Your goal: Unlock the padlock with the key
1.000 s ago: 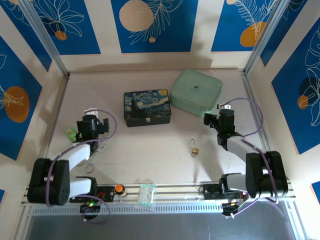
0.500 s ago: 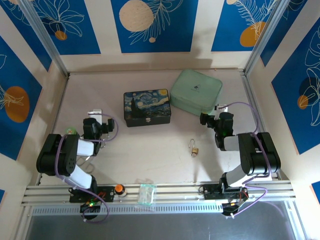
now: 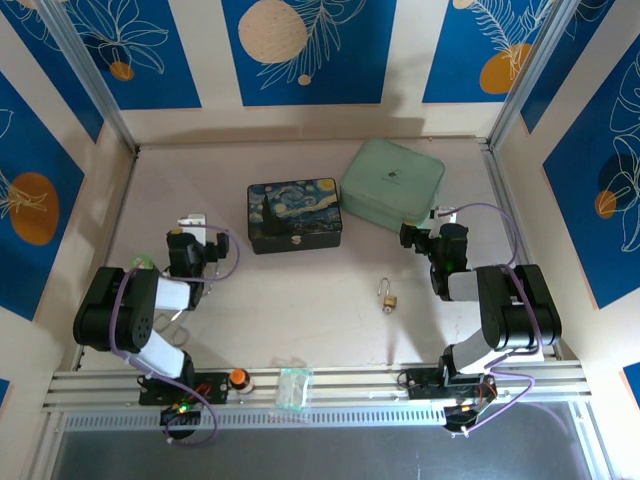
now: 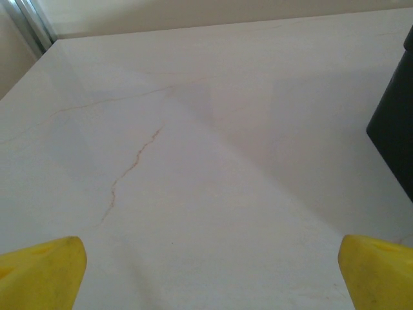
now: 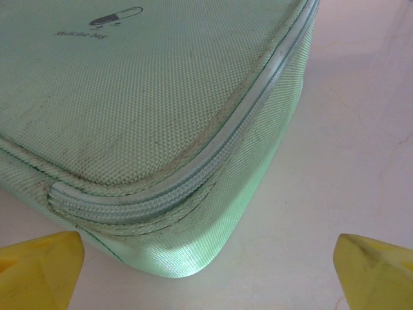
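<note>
Overhead, I see the padlock [image 3: 388, 297] lying alone on the pale table [image 3: 300, 330], about midway across and nearer the arms than the two containers. It is tiny: a brass-gold body with a silver shackle loop pointing away from the arms. It lies well apart from both grippers, with nothing touching it.

From above, the left gripper [image 3: 190, 225] sits to the left of the painted box [image 3: 294, 215], a dark box with a swirling night-sky picture. The right gripper [image 3: 412, 236] sits just beside the near right corner of the mint-green pouch [image 3: 392, 184].

The wrist views add detail the overhead lacks. In the left wrist view, the left gripper [image 4: 208, 278] has its yellow fingertips [image 4: 40, 272] at opposite bottom corners, spread wide over bare table with nothing between them. A thin crack line [image 4: 132, 168] runs across the surface, and the dark box edge [image 4: 397, 129] shows at the right.

In the right wrist view, the right gripper [image 5: 206, 274] is likewise spread wide and empty. It faces the pouch's woven fabric and zip corner [image 5: 193, 174] at close range.
</note>
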{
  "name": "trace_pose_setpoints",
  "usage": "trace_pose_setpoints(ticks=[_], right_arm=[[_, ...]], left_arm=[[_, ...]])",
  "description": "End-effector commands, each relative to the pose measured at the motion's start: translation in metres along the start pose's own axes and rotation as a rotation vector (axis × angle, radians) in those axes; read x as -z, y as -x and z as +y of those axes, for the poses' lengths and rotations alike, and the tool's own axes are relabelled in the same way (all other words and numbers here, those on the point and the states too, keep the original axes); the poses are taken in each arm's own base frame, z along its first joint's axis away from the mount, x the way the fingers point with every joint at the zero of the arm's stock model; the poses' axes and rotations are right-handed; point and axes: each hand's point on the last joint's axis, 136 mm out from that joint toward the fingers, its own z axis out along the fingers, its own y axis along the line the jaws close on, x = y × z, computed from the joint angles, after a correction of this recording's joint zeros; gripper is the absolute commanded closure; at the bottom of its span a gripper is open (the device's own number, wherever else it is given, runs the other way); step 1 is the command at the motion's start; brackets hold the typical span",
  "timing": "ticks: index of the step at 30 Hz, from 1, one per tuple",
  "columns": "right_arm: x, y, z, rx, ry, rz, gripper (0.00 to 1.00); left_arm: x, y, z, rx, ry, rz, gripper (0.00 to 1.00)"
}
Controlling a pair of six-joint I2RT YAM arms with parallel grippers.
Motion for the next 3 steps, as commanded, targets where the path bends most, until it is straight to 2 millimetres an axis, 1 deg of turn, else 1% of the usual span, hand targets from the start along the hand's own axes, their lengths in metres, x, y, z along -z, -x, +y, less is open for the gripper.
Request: trace_pose_setpoints(ticks=[1, 3], right_arm=[[-0.0025, 0.0194, 0.0050, 0.009, 0.032, -0.052, 0.01], [-0.0016, 0.0188, 0.0080, 0.020, 0.039, -0.053, 0.01]], left_arm=[[-0.0013, 0.0147, -0.0002, -0.006, 0.012, -0.049, 0.01], [-0.0005, 0.0146, -0.0005, -0.006, 0.009, -0.052, 0.00]])
